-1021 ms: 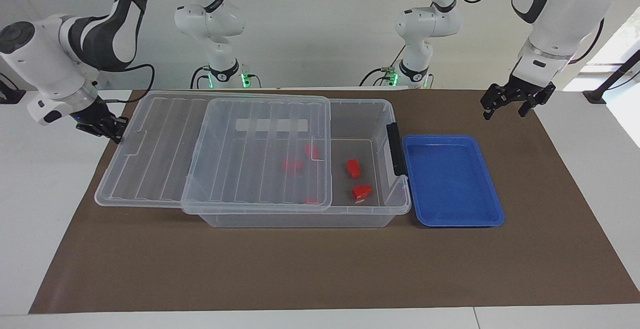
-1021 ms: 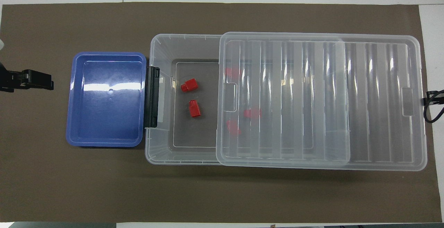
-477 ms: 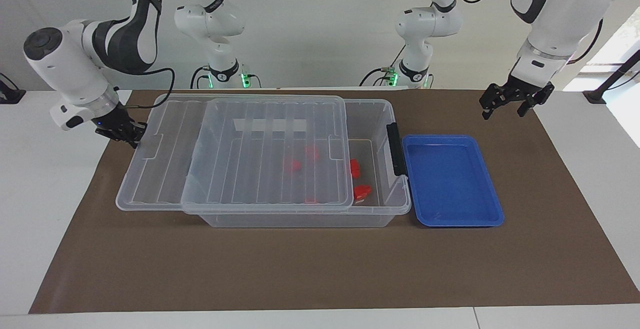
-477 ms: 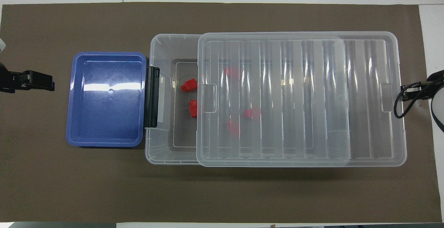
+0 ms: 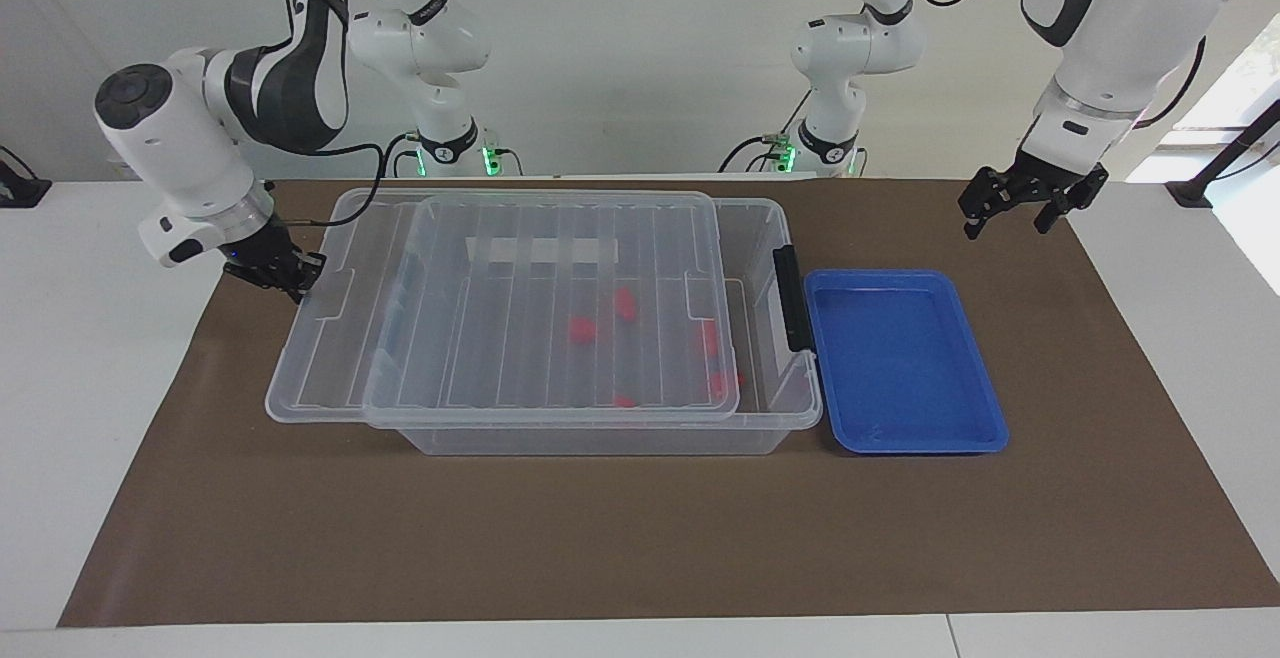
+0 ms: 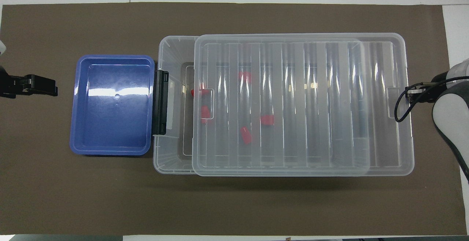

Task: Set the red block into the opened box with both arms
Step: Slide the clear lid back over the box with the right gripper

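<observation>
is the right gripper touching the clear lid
Touching. In the facing view the right gripper, shut, sits against the lid at its short edge toward the right arm's end of the table, with no gap showing.

Brown mat (image 5: 640, 538) on white table (image 5: 90, 418)

box (image 5: 760, 238): clear | lid (image 5: 520, 308): clear, ribbed | blocks (image 6: 267, 119): red | tray (image 5: 905, 438): blue | latch (image 5: 791, 298): black

One camera looked from high across the desk (image 5: 640, 538) toward the robots; another looked steeply down; both covered the desk.
</observation>
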{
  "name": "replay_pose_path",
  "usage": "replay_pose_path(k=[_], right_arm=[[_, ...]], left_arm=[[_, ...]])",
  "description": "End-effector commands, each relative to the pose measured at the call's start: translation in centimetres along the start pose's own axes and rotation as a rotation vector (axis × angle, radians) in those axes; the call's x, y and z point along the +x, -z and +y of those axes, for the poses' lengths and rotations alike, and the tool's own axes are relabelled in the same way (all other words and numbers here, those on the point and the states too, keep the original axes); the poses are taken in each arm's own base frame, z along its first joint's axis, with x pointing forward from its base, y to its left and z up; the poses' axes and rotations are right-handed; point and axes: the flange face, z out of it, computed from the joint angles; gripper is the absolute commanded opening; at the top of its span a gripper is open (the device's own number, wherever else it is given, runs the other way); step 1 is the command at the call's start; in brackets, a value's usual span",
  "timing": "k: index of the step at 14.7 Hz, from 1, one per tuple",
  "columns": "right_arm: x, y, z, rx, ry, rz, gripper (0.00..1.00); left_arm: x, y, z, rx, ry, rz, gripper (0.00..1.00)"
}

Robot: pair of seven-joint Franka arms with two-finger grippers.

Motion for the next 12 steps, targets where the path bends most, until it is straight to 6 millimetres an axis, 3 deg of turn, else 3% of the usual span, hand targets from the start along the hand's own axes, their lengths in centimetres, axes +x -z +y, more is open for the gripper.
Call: replay_pose_path(k=[1, 5, 9, 12], right_arm=[[-0.4, -0.7, -2.1, 0.010, -0.031, 0.019, 0.00], [-0.5, -1.6, -4.0, 0.011, -0.048, 0.032, 0.00], [-0.7, -1.6, -7.7, 0.011, -0.091, 0.034, 0.00], [-0.8, -1.6, -8.0, 0.011, -0.095, 0.034, 0.00]], left_arm=[[-0.5, 0.6, -0.2, -0.011, -0.002, 0.002, 1.00], [-0.6, 0.6, -0.2, -0.011, -0.002, 0.000, 1.00], [-0.5, 0.6, -0.2, -0.011, -0.002, 0.002, 1.00], [-0.6, 0.6, -0.2, -0.011, -0.002, 0.000, 1.00]])
